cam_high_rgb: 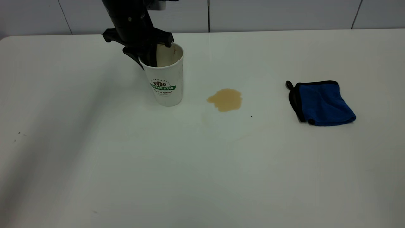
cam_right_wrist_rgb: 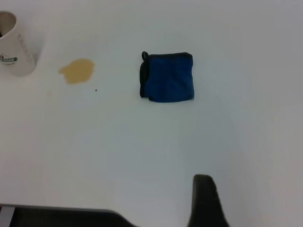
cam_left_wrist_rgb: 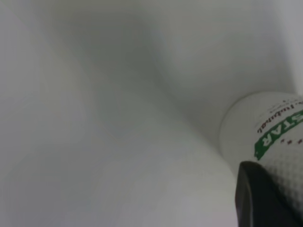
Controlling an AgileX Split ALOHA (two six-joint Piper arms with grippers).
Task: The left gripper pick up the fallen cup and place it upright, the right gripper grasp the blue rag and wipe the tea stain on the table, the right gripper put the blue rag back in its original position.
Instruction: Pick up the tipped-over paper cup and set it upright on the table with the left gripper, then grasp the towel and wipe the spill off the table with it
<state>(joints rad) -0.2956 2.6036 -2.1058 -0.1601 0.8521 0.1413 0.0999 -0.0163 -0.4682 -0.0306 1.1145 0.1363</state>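
The cup (cam_high_rgb: 165,83) stands upright on the table (cam_high_rgb: 202,164), left of centre, its green band facing the camera. My left gripper (cam_high_rgb: 144,60) comes down from above and is shut on the cup's left rim, with one finger inside the mouth and one outside. In the left wrist view the cup's wall (cam_left_wrist_rgb: 270,137) lies against one black finger (cam_left_wrist_rgb: 258,198). The tea stain (cam_high_rgb: 225,99) lies to the right of the cup. The blue rag (cam_high_rgb: 322,103) lies folded at the right. My right gripper is out of the exterior view. Only one of its fingers (cam_right_wrist_rgb: 203,198) shows, high above the table, with the rag (cam_right_wrist_rgb: 167,77) far from it.
A tiny black speck (cam_high_rgb: 251,116) lies just right of the stain. A few dark specks (cam_high_rgb: 19,133) sit near the table's left side. A tiled wall (cam_high_rgb: 284,14) runs behind the far edge. The table's near edge (cam_right_wrist_rgb: 57,208) shows in the right wrist view.
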